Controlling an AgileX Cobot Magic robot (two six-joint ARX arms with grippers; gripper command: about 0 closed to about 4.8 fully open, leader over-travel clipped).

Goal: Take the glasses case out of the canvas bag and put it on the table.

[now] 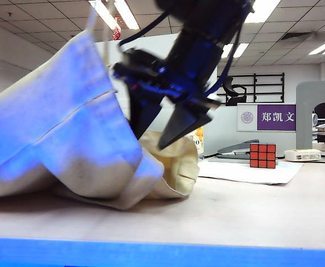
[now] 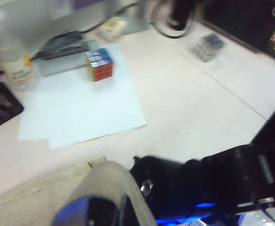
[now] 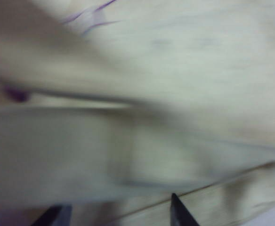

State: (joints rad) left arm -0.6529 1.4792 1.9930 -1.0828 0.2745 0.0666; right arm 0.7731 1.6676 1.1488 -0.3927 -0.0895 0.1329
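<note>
On the pale table (image 1: 246,211), we see the canvas bag (image 1: 57,133) pulled up into a tall cream peak on the left of the exterior view, its lower folds slumped on the desk top and its mouth gaping toward the middle. Our right gripper (image 1: 159,130) hangs over that mouth, pointing down, its two dark fingers spread apart with nothing between them that we can make out; the right wrist view shows the finger tips (image 3: 180,214) parted over blurred cream cloth and a faint purple mark. Our left gripper (image 2: 121,207) appears only at the near edge of its own wrist view, jaws closed together with a fold of the bag's cloth pinched between them, beside the dark body of the other arm (image 2: 213,179). We cannot find the glasses case in any view; if it lies in the bag, the cloth hides it. Beyond the bag, a red Rubik's cube (image 1: 262,155) stands on white paper sheets (image 1: 246,171), well apart from both grippers, with a dark stapler (image 1: 237,149) behind it and a small white device (image 1: 302,155) to its right. From the left wrist view we also pick out a clear bottle (image 2: 15,66) and a second, grey cube (image 2: 207,47) farther off.
</note>
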